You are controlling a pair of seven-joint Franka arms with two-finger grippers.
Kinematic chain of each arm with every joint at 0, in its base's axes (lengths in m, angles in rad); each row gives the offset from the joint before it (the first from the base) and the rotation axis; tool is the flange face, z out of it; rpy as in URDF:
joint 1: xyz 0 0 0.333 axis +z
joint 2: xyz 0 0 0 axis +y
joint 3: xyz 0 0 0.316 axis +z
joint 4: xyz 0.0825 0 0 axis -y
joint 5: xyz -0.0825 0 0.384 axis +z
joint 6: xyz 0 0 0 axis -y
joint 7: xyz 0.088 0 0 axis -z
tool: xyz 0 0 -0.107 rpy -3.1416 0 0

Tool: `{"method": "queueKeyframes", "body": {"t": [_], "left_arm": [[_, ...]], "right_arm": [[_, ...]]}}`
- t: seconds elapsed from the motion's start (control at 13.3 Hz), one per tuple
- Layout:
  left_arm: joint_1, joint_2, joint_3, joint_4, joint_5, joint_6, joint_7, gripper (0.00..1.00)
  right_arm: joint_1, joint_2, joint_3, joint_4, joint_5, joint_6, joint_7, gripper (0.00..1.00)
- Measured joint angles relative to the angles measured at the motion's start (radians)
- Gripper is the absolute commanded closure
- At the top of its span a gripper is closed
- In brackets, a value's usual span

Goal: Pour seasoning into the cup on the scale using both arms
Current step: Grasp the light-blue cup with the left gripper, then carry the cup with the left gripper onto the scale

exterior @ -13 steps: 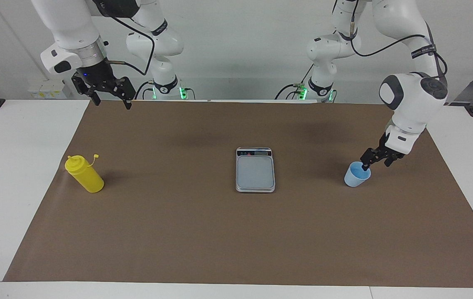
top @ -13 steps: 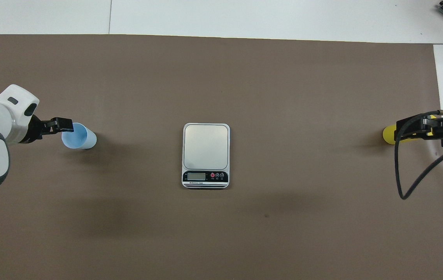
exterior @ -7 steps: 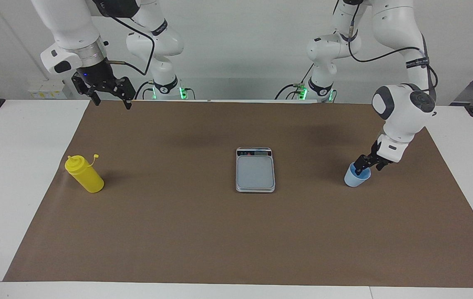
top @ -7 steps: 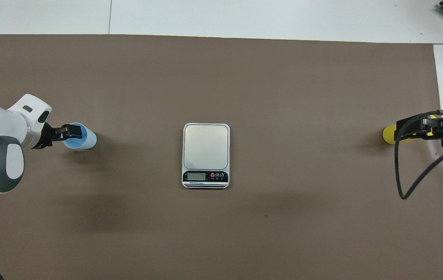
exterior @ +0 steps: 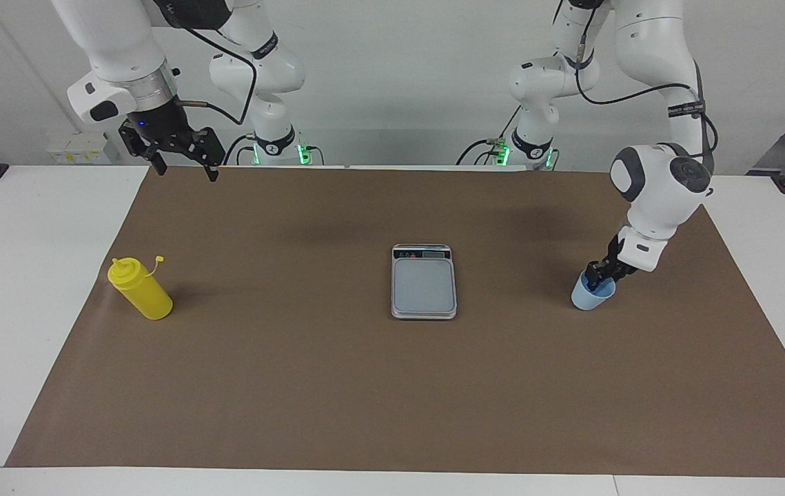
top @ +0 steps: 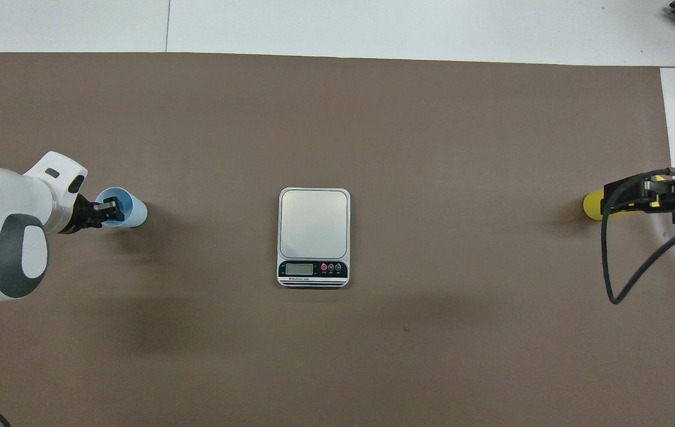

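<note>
The light blue cup (exterior: pixel 588 297) (top: pixel 131 212) stands on the brown mat at the left arm's end of the table. My left gripper (exterior: pixel 599 277) (top: pixel 108 209) reaches down onto its rim, one finger inside and one outside, closing on the cup's wall. The silver scale (exterior: pixel 424 286) (top: pixel 313 222) lies mid-table with nothing on its plate. The yellow seasoning bottle (exterior: pixel 141 290) (top: pixel 592 206) stands upright at the right arm's end. My right gripper (exterior: pixel 185 171) (top: pixel 639 198) hangs open high in the air, well apart from the bottle, though it partly covers it in the overhead view.
A brown mat (exterior: pixel 309 386) covers most of the white table. A black cable (top: pixel 621 279) hangs from the right arm's wrist. Nothing else stands on the mat.
The left arm has lowered at the cup and its fingers are drawing together on the rim. The right arm has not moved.
</note>
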Motion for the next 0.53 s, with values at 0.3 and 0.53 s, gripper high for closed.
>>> {"method": "queueKeyframes", "body": {"t": [0.3, 0.53], "left_arm": [[-0.004, 0.0, 0.0, 0.023, -0.002, -0.02, 0.0, 1.0], [-0.019, 0.002, -0.003, 0.123, -0.002, -0.136, 0.0, 1.0]], "right_arm": [[0.0, 0.0, 0.0, 0.0, 0.0, 0.0, 0.0, 0.0], [0.0, 0.0, 0.0, 0.0, 0.0, 0.0, 0.0, 0.0]]}}
